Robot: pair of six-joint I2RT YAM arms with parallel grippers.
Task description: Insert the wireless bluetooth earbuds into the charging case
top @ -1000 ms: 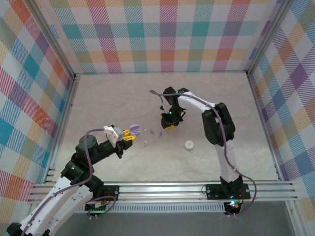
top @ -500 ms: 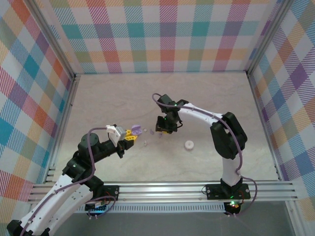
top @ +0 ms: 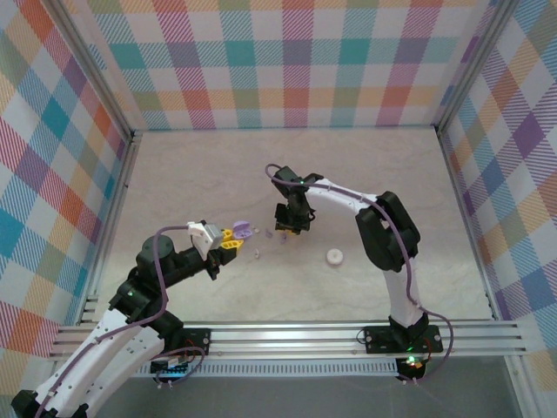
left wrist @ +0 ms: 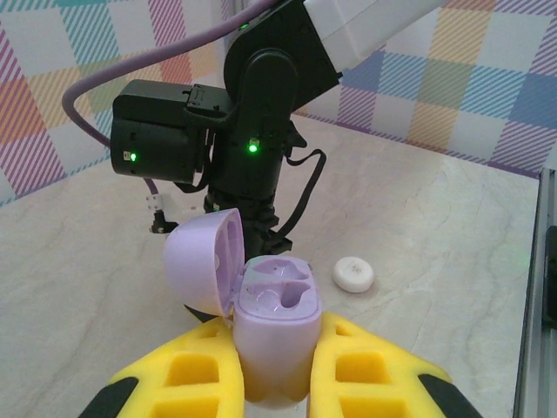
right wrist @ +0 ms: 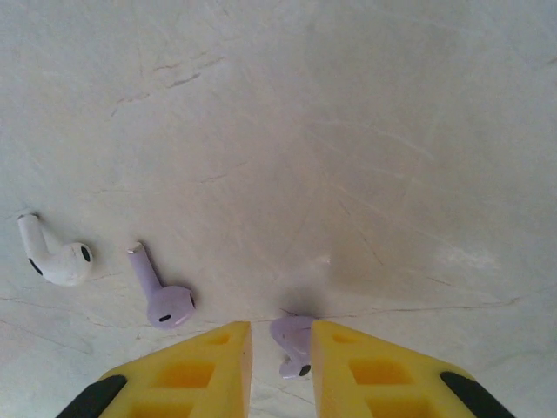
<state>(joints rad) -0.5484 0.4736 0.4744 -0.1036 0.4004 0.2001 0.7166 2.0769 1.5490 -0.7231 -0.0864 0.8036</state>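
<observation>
Down low in the left wrist view, the yellow, pocketed left pincer (left wrist: 277, 353) pinches a glossy lilac charging case (left wrist: 277, 305), its rounded lid flipped open and two moulded wells showing. The right pincer (right wrist: 281, 340) is spread over the pale veined surface (right wrist: 365, 131) with one lilac earbud (right wrist: 291, 341) between its tips. A second lilac earbud (right wrist: 164, 300) and a white earbud (right wrist: 54, 259), both smooth and stemmed, lie at lower left.

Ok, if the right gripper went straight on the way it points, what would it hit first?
Probably the pale purple earbud lying between the right gripper's fingers, with the table just beneath. How high the tips sit above it is unclear.
</observation>
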